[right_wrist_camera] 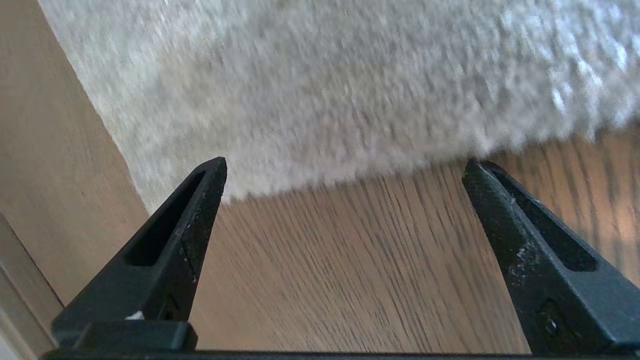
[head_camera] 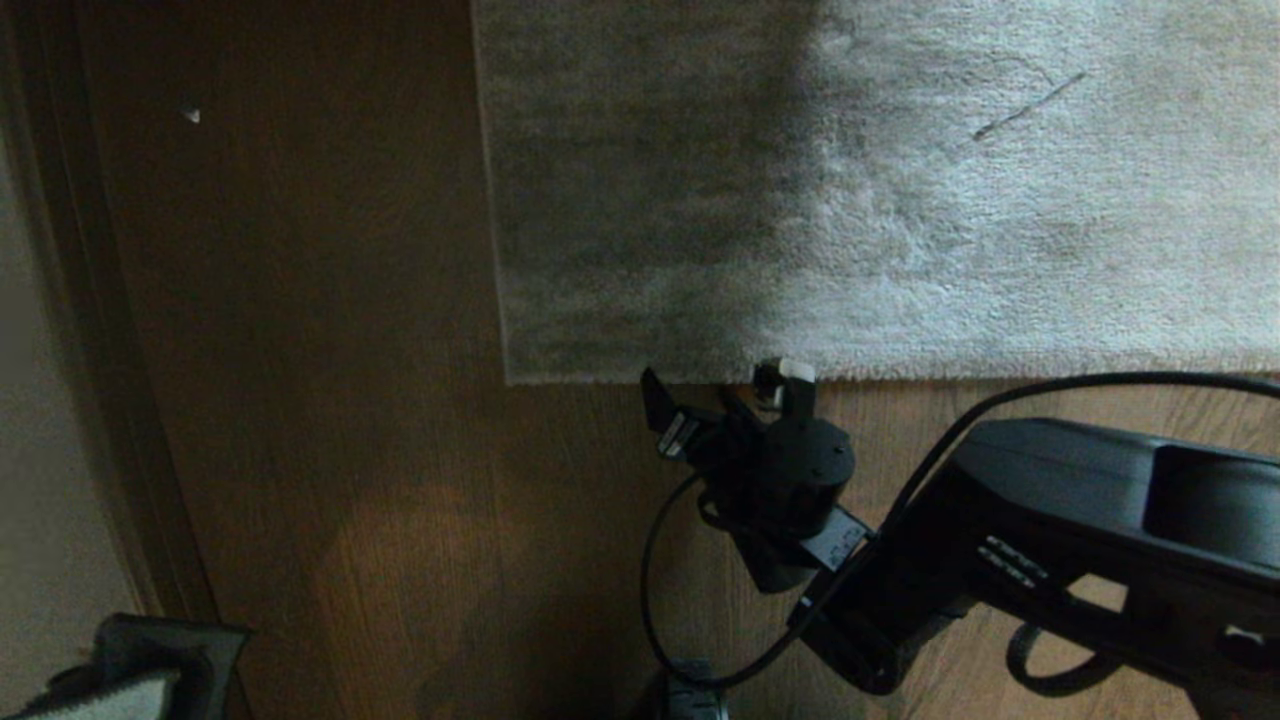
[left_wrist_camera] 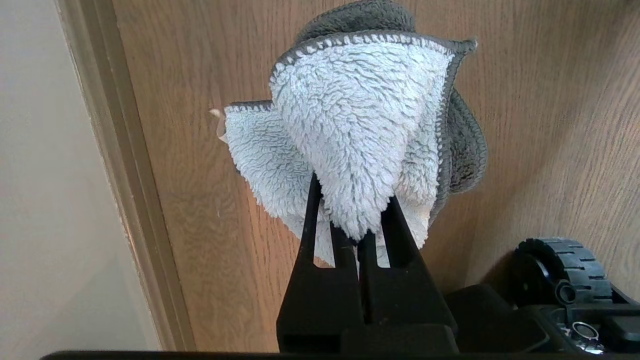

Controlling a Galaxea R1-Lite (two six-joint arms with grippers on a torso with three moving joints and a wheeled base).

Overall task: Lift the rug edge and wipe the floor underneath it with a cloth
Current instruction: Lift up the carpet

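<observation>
The light grey shaggy rug point(head_camera: 850, 190) fills the upper part of the head view, and the rug edge point(head_camera: 900, 378) lies flat on the brown wood floor point(head_camera: 350, 400). My right gripper point(head_camera: 722, 388) is low over the floor right at that edge, near the rug's left corner. In the right wrist view the right gripper point(right_wrist_camera: 345, 167) is wide open, its tips level with the rug edge point(right_wrist_camera: 360, 172) and bare floor point(right_wrist_camera: 350, 275) between them. My left gripper point(left_wrist_camera: 352, 200) is parked at the lower left, shut on the pale fluffy cloth point(left_wrist_camera: 350, 125), whose corner shows as cloth point(head_camera: 110, 700).
A pale wall and dark baseboard point(head_camera: 70, 350) run along the left. A small white speck point(head_camera: 190, 114) lies on the floor and a thin dark line point(head_camera: 1030, 105) on the rug. The right arm's cable point(head_camera: 650, 560) loops below the wrist. A base wheel point(left_wrist_camera: 560, 270) sits near the cloth.
</observation>
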